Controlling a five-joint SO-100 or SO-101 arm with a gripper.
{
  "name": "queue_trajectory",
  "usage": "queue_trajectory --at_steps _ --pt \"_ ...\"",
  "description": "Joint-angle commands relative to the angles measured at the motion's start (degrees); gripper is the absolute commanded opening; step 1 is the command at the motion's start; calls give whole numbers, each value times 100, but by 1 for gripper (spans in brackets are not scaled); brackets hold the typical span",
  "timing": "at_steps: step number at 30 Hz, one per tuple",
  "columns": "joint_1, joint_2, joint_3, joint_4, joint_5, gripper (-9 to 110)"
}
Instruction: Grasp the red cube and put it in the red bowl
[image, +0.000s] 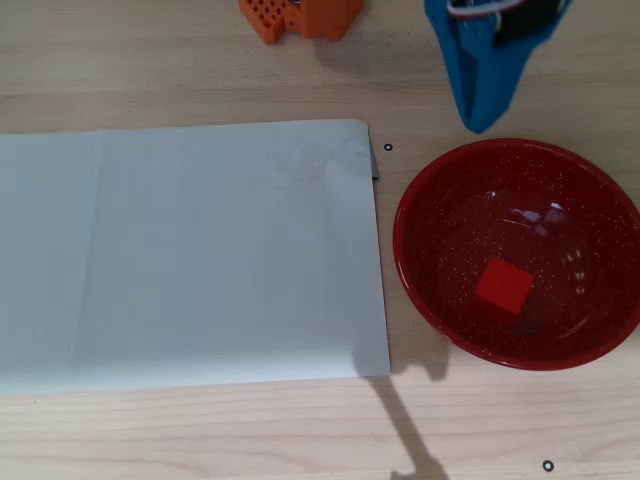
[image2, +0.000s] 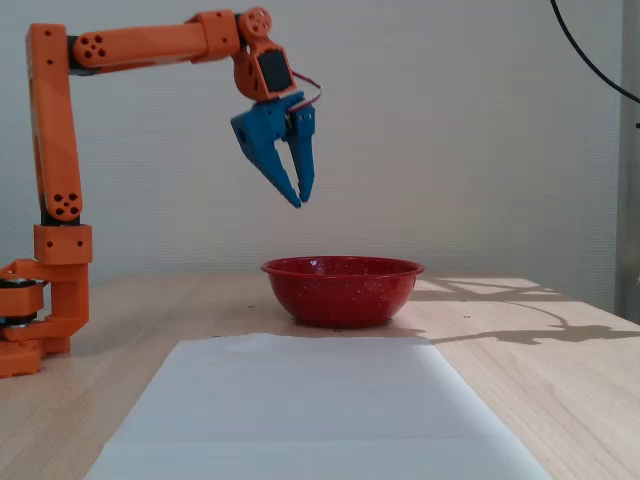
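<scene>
Red cube (image: 503, 286) is lying inside the red bowl (image: 420, 280), so the empty claw (image2: 298, 197), tips together, is best lifting clear without clipping the rim.

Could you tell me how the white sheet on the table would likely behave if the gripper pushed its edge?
The sheet looks thin and lies flat, so it would probably slide or buckle rather than resist. A faint fold line suggests that it bends easily. Nothing weighs it down.

A glossy speckled red bowl (image: 430, 290) and matt white paper sheet (image: 190, 255) lie on pale wood-grain table (image: 200, 430).
</scene>
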Motion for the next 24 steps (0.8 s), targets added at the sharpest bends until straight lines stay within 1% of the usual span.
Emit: queue_trajectory --at_steps 1,7,11,15,19,24 --pt "-396 1107 -448 141 44 0" --pt "-1195 2742 1046 -413 97 0" --pt "-1767 3524 1898 -615 70 0" --pt "-2232 4315 2953 -1072 -9 0" --pt "-2399 5045 3990 -1389 -141 0" --pt "-2355 6196 5713 -2382 -387 0"
